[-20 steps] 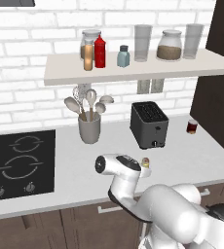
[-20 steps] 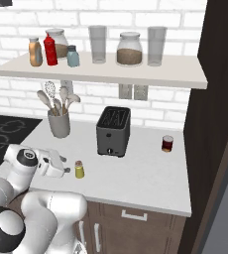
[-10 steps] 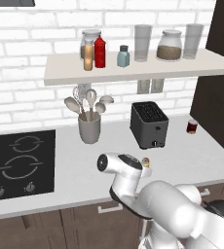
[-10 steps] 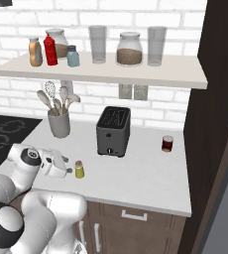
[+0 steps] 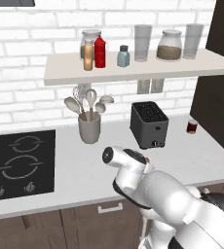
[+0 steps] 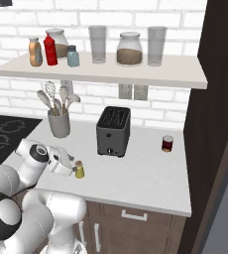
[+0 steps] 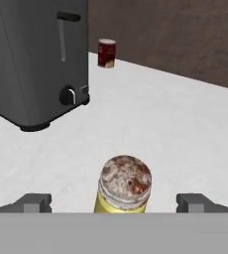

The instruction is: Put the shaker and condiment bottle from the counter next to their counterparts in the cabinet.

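One item pending: shaker, upright on the counter, near its front edge, forward-left of the toaster.
Pincer: gripper spread to its widest, holding nothing; one fingertip either side of the shaker, apart from it.
Bearing: shaker dead ahead between the jaws, long axis vertical.
Shaker make: small yellow-olive cylinder, mottled reddish top.
Condiment bottle: slim, tan-orange, on the cabinet beside the red bottle.
Counter surface: pale, smooth.
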